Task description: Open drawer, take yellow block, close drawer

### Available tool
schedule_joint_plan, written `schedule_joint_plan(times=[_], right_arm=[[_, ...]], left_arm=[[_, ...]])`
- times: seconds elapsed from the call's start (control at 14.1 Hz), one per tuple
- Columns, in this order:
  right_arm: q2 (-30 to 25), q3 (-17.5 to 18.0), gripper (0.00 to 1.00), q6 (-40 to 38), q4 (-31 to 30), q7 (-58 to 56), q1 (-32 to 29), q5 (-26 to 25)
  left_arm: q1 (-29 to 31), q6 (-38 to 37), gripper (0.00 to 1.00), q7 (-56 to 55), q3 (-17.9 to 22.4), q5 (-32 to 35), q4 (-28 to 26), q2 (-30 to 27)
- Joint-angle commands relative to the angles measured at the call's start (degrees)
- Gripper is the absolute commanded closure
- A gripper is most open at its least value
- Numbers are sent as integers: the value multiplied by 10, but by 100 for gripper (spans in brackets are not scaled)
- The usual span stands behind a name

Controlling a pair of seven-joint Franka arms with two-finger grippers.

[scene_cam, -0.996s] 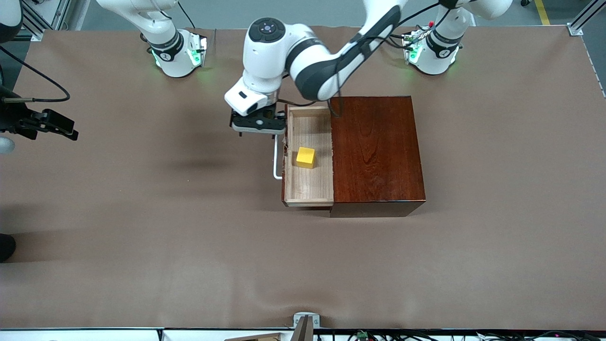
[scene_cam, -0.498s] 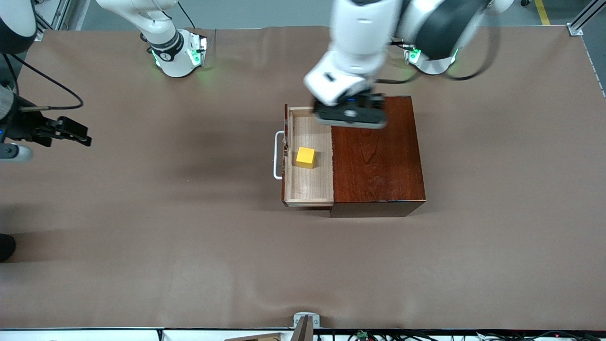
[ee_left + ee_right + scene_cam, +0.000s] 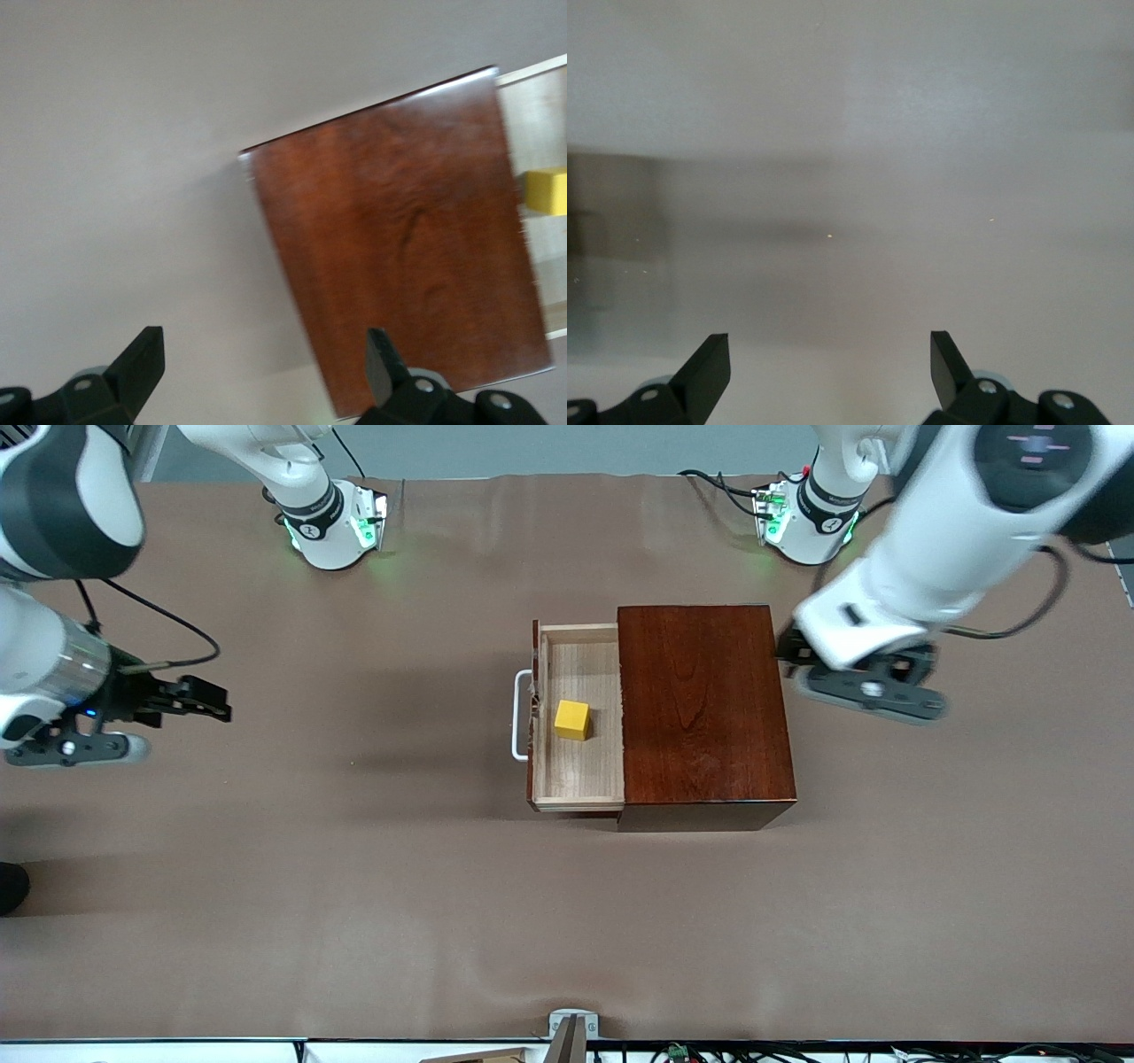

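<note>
Front view. The drawer (image 3: 578, 717) stands pulled out of the mahogany-coloured box (image 3: 704, 713) toward the right arm's end of the table (image 3: 354, 886), its white handle (image 3: 517, 716) on the outer face. The yellow block (image 3: 572, 719) rests on the pale wooden floor of the drawer, about midway along it and apart from the walls. The left gripper (image 3: 873, 691) hangs over bare table just beside the box, at the left arm's end, and holds nothing. The right gripper (image 3: 190, 701) hangs over bare table well apart from the drawer, toward the right arm's end, also empty.

Left wrist view. The left gripper's two fingertips (image 3: 142, 359) stand wide apart with nothing between them. Below them lie the glossy top of the box (image 3: 399, 239) and plain table surface; a strip of the drawer (image 3: 536, 115) and an edge of the yellow block (image 3: 545, 190) show at the margin.

Right wrist view. The right gripper's fingertips (image 3: 709, 363) stand spread to full width, nothing gripped; only table surface (image 3: 850, 177) lies beneath.
</note>
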Motion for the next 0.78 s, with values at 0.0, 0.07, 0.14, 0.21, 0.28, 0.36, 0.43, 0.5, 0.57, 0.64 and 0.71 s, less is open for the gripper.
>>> schedule_joint_plan(times=[0.0,0.07,0.14,0.21,0.28,0.36,0.43,0.5,0.57,0.64,0.71], right_arm=[[35,-3,0,4,34,121,36,2],[47,-2,0,14,41,160,43,4],[58,-2,0,18,45,185,51,5],[66,-2,0,20,49,210,64,4],[73,-3,0,21,51,248,81,2],[82,-3,0,22,56,305,98,1],[91,-3,0,24,64,372,113,0],[100,-3,0,24,68,445,125,1],[110,-3,0,26,73,521,139,1],[121,-3,0,32,76,575,155,-3],[134,-4,0,44,76,605,169,-8]], left_arm=[[46,4,0,18,-5,-14,-65,-56],[66,8,0,31,-5,-16,-80,-66],[83,13,0,40,-5,-17,-87,-71],[106,13,0,48,-5,-18,-88,-71],[121,14,0,72,-5,-19,-88,-71],[129,14,0,83,-5,-20,-87,-71],[134,15,0,85,0,-21,-86,-72],[129,17,0,89,12,-22,-85,-70],[114,17,0,89,34,-21,-86,-73],[86,17,0,89,62,-21,-85,-73],[57,16,0,90,100,-22,-85,-74]])
